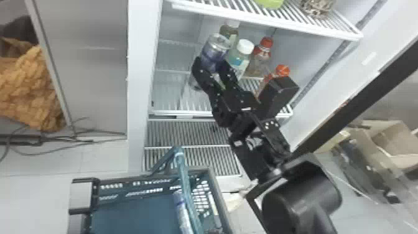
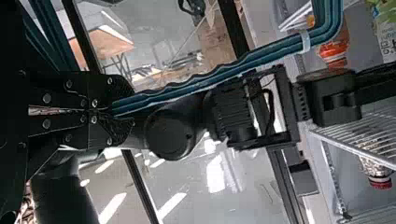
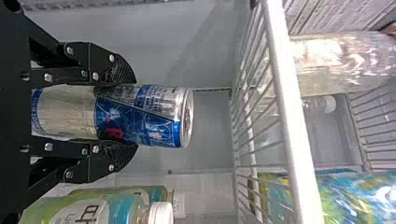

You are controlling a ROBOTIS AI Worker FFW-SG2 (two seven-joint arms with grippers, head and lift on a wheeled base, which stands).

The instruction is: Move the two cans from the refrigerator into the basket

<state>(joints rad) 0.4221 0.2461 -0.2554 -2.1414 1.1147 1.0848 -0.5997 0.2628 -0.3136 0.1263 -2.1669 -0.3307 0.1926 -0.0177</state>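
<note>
In the head view my right gripper (image 1: 211, 64) is inside the refrigerator, around an upright blue-and-silver can (image 1: 215, 49). The right wrist view shows both fingers of my right gripper (image 3: 134, 114) against the sides of the can (image 3: 152, 115), its end sticking out past them. The basket (image 1: 124, 183) stands low in front of the refrigerator, with another blue-and-silver can (image 1: 183, 214) inside, partly behind the teal handle (image 1: 185, 183). In the left wrist view my left gripper (image 2: 114, 109) is closed around the basket handle (image 2: 205, 79).
Close to the held can on the shelf stand a white-capped bottle (image 1: 239, 56) and red-capped bottles (image 1: 262, 51). An upper wire shelf (image 1: 267, 18) hangs over them. The refrigerator's left wall (image 1: 140, 84) and the dark-edged door (image 1: 357, 96) flank the opening.
</note>
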